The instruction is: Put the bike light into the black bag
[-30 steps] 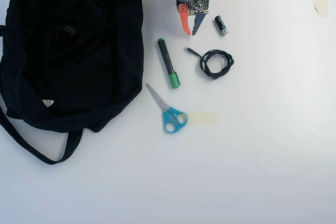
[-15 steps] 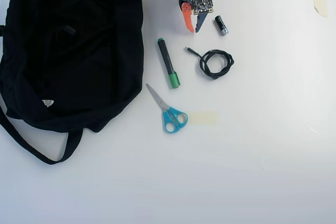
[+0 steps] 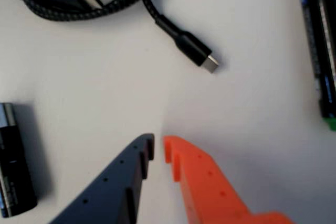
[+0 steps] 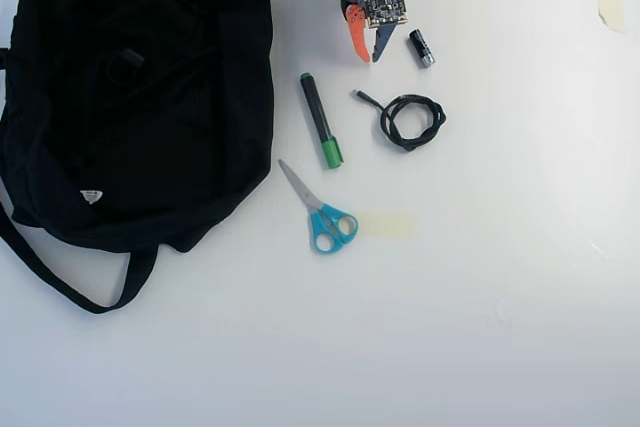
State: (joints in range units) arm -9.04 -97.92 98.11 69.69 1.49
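Overhead view: bike light (image 4: 126,58) on black bag (image 4: 190,137)

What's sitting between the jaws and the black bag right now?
In the overhead view, only bare table lies between the gripper and the black bag; the green-capped marker lies lower in the picture.

Arm: at the table's top edge, reaching downward in the overhead view.
Orange-and-dark-blue two-finger gripper (image 4: 368,57): fingertips nearly together, holding nothing.
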